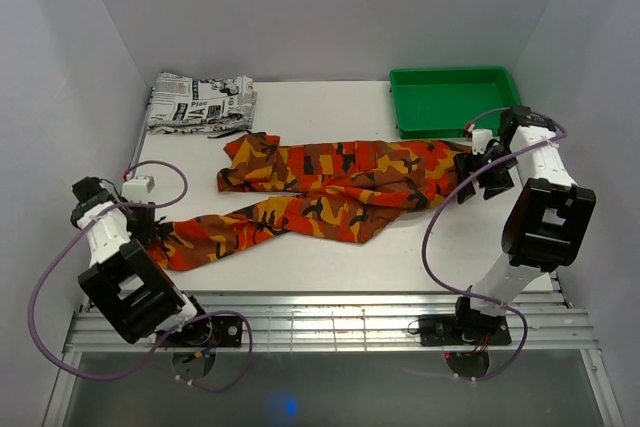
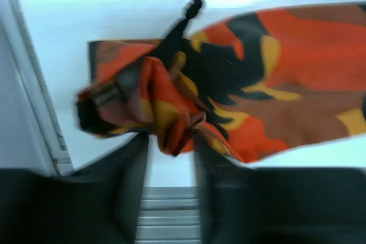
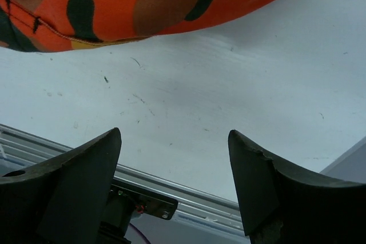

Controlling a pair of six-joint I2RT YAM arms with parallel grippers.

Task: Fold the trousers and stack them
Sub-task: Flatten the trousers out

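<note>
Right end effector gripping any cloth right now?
No, in the right wrist view the right end effector is open with only table between its fingers, and the trousers lie beyond the tips.

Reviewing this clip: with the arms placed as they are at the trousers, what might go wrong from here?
1. The left gripper is opening around only a small bunch of the trousers at one cuff; the cloth may slip out when lifted.
2. The right gripper is open with bare table between its fingers, so a pull from the left would likely drag the cloth unevenly.
3. The legs lie rumpled and overlapping, so a fold may come out crooked.
</note>
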